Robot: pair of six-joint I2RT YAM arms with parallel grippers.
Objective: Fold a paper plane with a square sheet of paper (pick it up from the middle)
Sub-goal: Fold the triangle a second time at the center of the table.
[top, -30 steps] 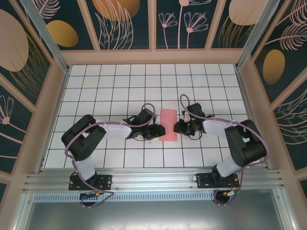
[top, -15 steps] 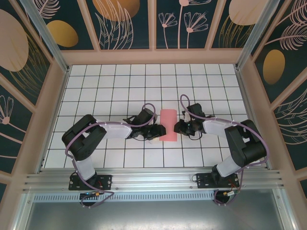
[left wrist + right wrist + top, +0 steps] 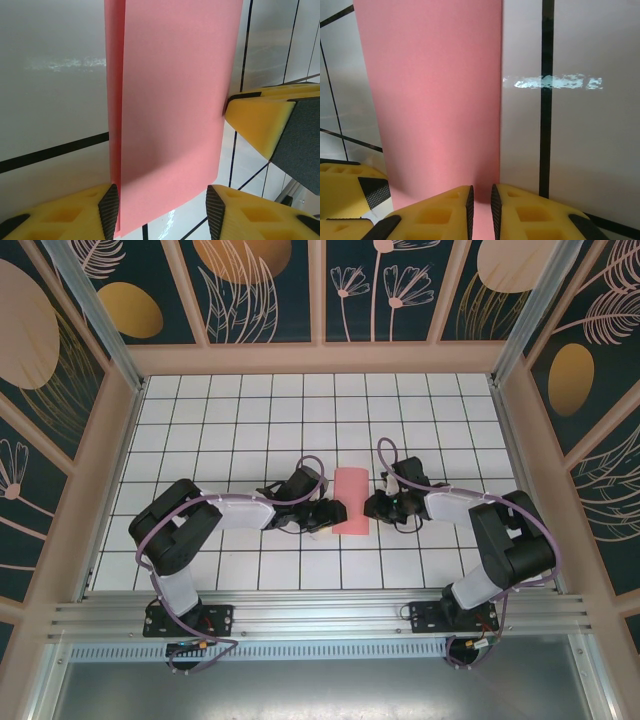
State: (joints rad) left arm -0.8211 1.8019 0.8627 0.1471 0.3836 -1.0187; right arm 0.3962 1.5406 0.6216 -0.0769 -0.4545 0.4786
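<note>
- Currently the square sheet of paper (image 3: 350,502) lies flat mid-table, folded in half into a rectangle. Its long axis runs near to far, between the two grippers.
- Left gripper (image 3: 162,217): fingers apart, with the sheet running between them and the pads right at its long edges. Nothing is clamped.
- Right gripper (image 3: 481,212): fingers almost together, with pink showing in the thin slit. I can't tell whether they pinch the edge or just rest on it.
- Risk: the two layers look slightly offset along one long edge, so any drag from a tip would likely skew the crease.
- Risk: the white tiled table (image 3: 250,420) is glossy, so I expect the paper to slide rather than lift.
- Risk: the grippers' tips sit close together and could collide.
- Materials: thin, matte salmon paper with crisp straight edges; blocky yellow fingers with black ribbed pads.
</note>
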